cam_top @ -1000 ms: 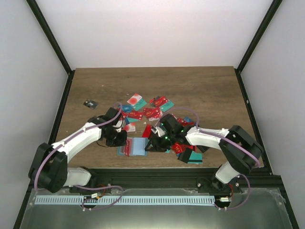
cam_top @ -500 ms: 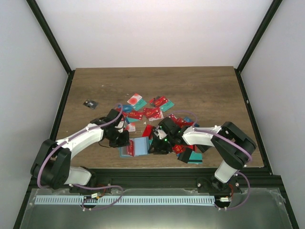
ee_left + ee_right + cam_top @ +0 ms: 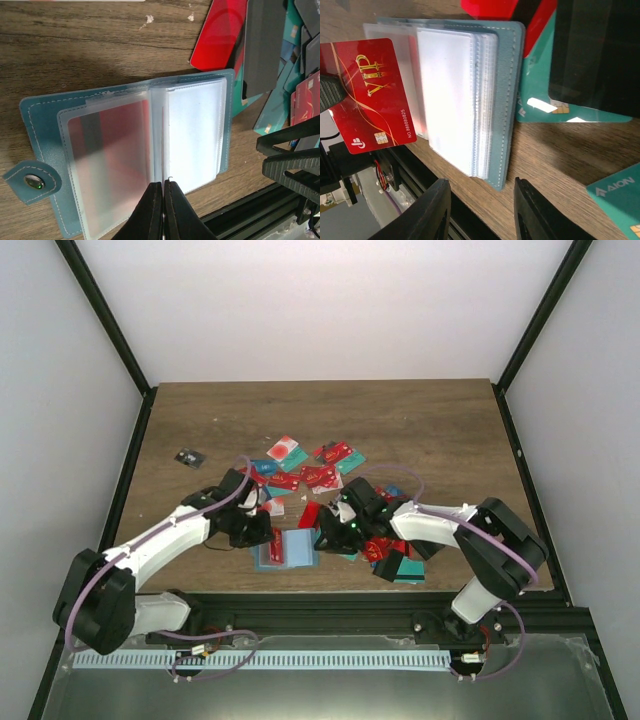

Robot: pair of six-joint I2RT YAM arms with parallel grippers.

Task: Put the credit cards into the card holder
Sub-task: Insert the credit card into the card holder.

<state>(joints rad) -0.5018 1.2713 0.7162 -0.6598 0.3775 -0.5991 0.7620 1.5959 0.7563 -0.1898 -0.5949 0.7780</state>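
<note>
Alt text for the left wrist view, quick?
The shut left hand appears to pinch a red card over the open teal card holder on the wooden table; red shows through its left sleeve, loose cards lie upper right.

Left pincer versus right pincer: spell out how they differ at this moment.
The left pincer is shut on the red VIP card; the right pincer stands open, gripping nothing. The left pincer sits over the card holder at its middle fold; the right pincer is by its stitched outer edge. Both are low beside the open holder.
</note>
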